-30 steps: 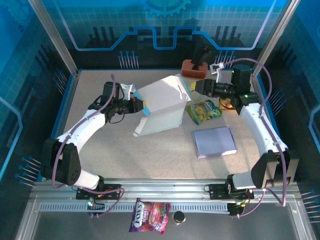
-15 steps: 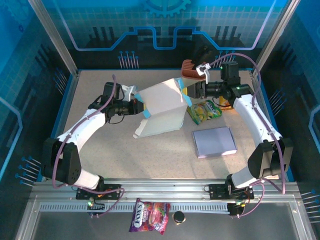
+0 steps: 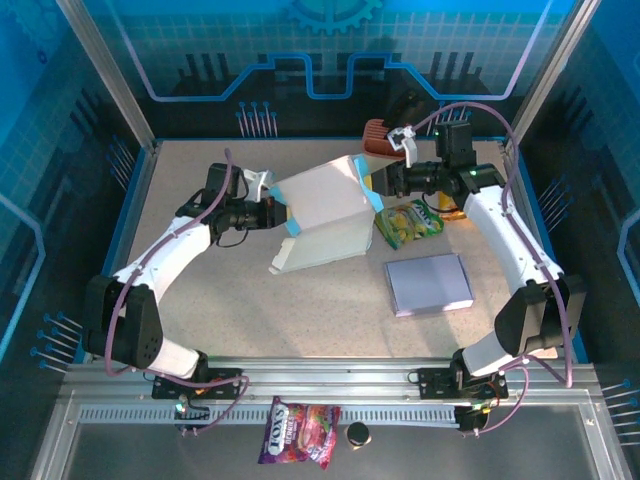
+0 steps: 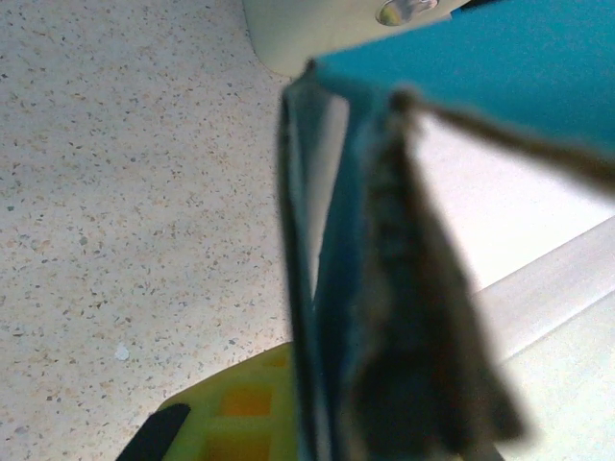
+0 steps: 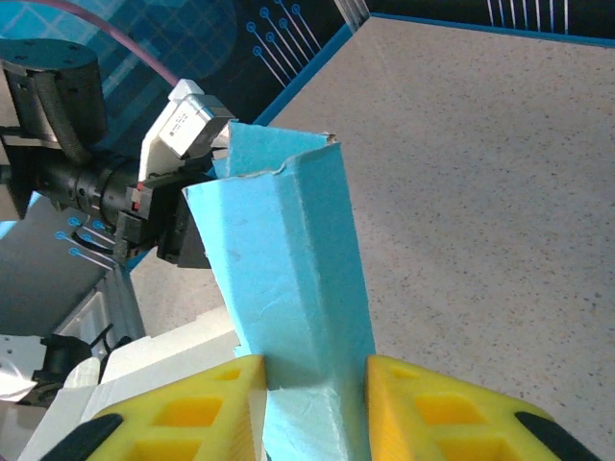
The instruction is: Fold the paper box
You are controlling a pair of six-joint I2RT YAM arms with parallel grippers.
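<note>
Top external view puts the paper box (image 3: 320, 215), half-erected and tilted, on the far middle of the table (image 3: 250, 320), slung between the two arms. The left gripper (image 3: 278, 213) is clamped tight on its left edge, and the right gripper (image 3: 378, 180) meets its far right corner. In the right wrist view the yellow pads (image 5: 216, 403) stand on either side of the blue flap (image 5: 288, 259), so I judge that pincer to be still part open around the flap, low near its root. To fold well, the left side should act as a fixed anchor while the right swings the flap about its crease rather than pulling away, since the thin card looks likely to tear or buckle. Hold the box's right side off the snack bag (image 3: 408, 222) lying just beside it.
</note>
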